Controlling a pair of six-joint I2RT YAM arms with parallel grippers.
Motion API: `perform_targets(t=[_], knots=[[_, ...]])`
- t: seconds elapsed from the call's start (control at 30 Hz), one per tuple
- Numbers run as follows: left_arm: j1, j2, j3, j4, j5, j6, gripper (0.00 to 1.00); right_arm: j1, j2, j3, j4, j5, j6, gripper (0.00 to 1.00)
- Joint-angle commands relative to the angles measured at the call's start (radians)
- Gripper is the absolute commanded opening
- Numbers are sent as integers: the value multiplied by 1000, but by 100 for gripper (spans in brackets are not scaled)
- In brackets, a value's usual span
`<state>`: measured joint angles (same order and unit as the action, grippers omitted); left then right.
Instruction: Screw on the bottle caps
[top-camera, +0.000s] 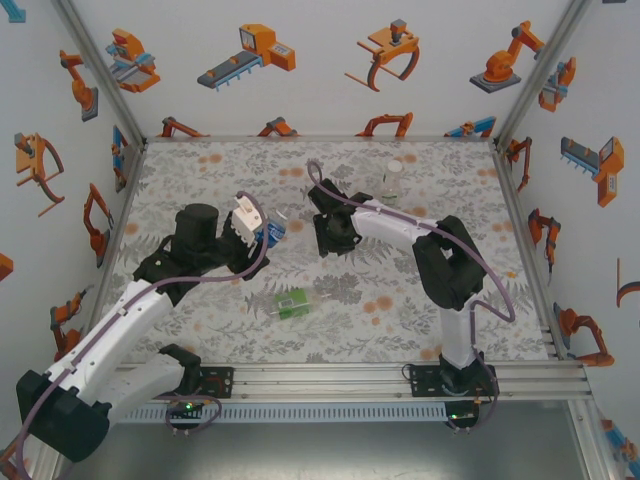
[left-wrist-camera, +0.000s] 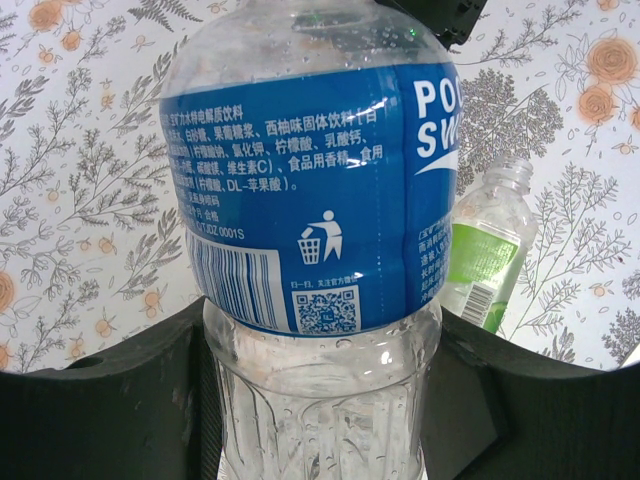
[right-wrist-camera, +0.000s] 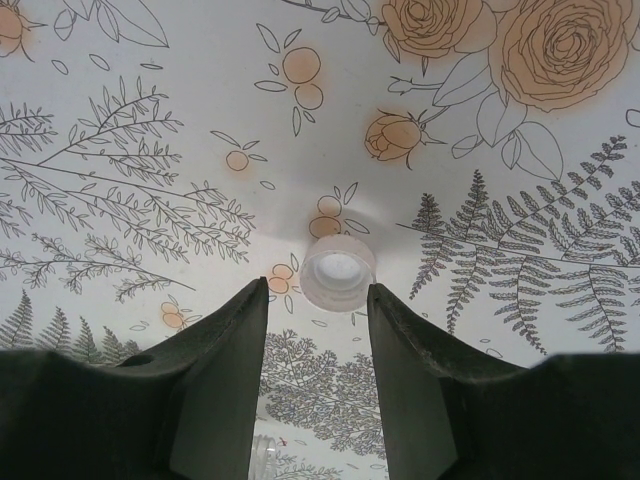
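- The worktop is covered with a pale cloth printed with grey ferns and orange roses. The white walls around it carry drawings of orange robot arms.
- The left tool is closed on the blue-labelled clear plastic bottle and holds it by the lower body, raised over the cloth. Its neck is out of view.
- Just beside it, the green-labelled clear plastic bottle lies on its side on the cloth, and its neck is open, without a cap.
- The right tool points down at the cloth, its jaws a little apart. The small round whitish plastic cap lies just at their tips and looks not yet gripped.
- I judge that the step is picking up this cap. The next move needs the jaws lowered around the cap, closed, then carried to the held bottle.
- A taller clear bottle stands further back, to the right.
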<state>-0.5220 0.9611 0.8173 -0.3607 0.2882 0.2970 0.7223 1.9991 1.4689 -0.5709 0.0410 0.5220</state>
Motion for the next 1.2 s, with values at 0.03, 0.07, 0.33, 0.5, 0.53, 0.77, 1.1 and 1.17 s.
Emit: perform_targets(t=[0.03, 0.07, 0.33, 0.5, 0.53, 0.77, 1.1, 1.17], knots=[[6, 4, 35, -3, 23, 18, 0, 0, 23, -5, -11, -3, -5, 44], [5, 5, 36, -5, 22, 17, 0, 0, 23, -9, -10, -3, -5, 44], [6, 12, 39, -6, 23, 19, 0, 0, 27, -18, -7, -6, -4, 44], [5, 13, 39, -6, 24, 19, 0, -1, 29, -34, 6, -15, 5, 44], [5, 13, 39, -6, 23, 19, 0, 0, 29, -37, 9, -16, 8, 44], [5, 15, 40, -9, 24, 20, 0, 0, 27, -55, 19, -20, 17, 43], [6, 17, 40, -9, 23, 21, 0, 0, -36, 16, -48, 27, -15, 46], [5, 16, 40, -8, 24, 21, 0, 0, -45, 24, -58, 38, -20, 47]])
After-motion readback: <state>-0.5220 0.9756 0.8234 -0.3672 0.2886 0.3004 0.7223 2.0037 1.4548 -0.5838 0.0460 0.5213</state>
